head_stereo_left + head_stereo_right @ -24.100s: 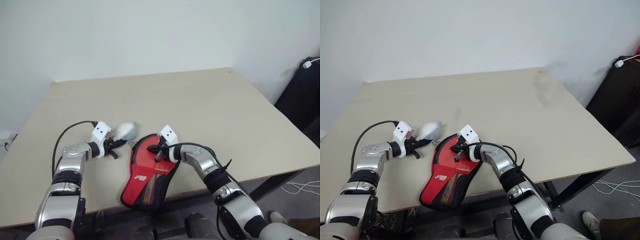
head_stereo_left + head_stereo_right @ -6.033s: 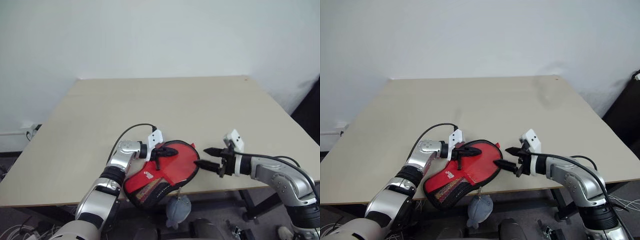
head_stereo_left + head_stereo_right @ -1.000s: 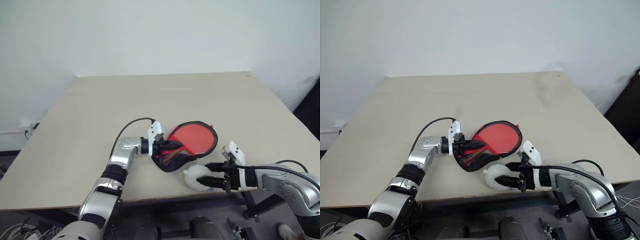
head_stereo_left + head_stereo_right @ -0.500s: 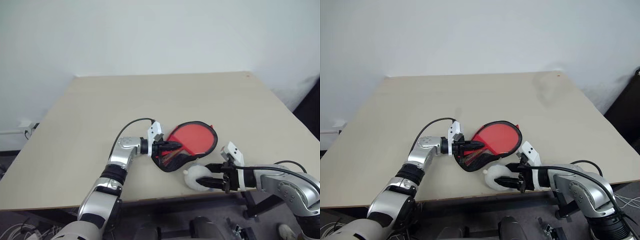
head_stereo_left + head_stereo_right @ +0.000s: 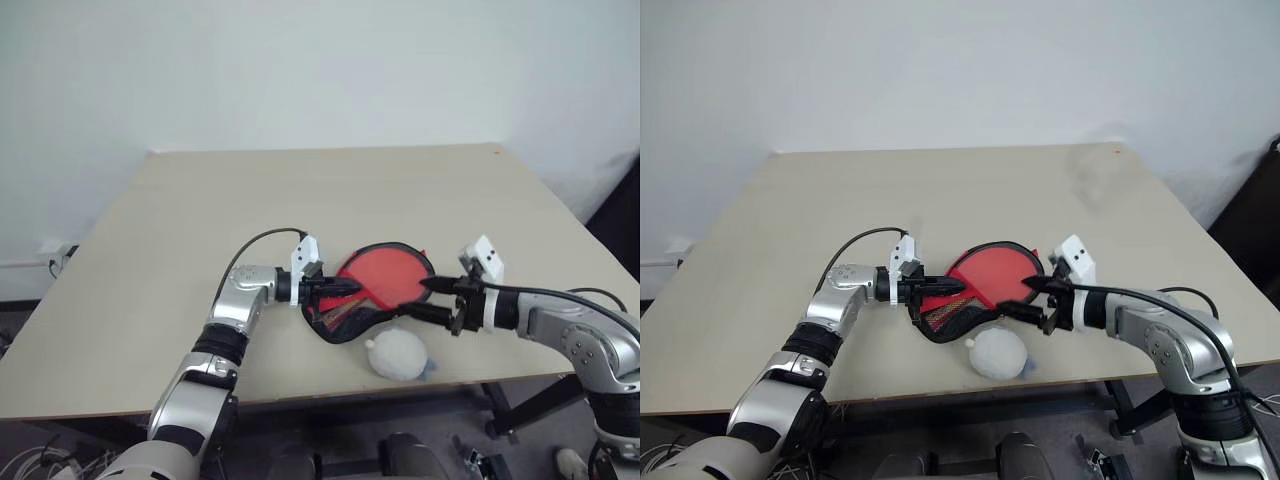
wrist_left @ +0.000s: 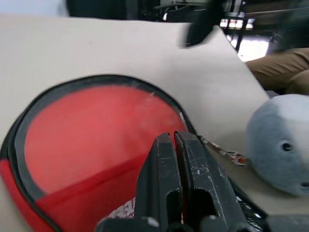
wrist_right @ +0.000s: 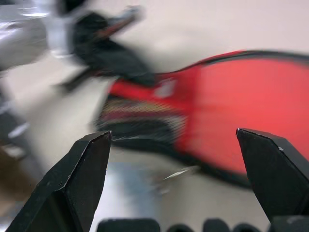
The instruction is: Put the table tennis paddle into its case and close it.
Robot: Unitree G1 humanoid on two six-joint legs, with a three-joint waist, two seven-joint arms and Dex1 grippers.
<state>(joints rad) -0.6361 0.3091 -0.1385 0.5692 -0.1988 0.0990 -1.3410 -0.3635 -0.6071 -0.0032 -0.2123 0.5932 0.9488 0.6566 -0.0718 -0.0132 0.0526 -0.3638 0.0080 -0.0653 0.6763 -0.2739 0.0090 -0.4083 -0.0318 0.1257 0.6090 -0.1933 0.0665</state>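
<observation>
The red case (image 5: 385, 276) with black trim lies on the table near the front edge, its round end toward my right arm and its mesh-sided narrow end (image 5: 945, 315) toward my left. My left gripper (image 5: 338, 290) is shut, empty, over that narrow end; in the left wrist view its fingers (image 6: 181, 179) press together over the red fabric (image 6: 91, 130). My right gripper (image 5: 420, 298) hangs open just off the case's round rim, with nothing between its fingers (image 7: 89, 174). The table tennis paddle is hidden.
A whitish-blue fluffy ball (image 5: 398, 354) rests on the table (image 5: 300, 200) in front of the case, close to the front edge, joined to it by a thin cord. A dark object (image 5: 615, 225) stands beyond the table's right side.
My right gripper has let go of the fluffy ball, opened wider and moved up and forward to the case's round rim. The ball stays on the table. The left hand rose slightly.
</observation>
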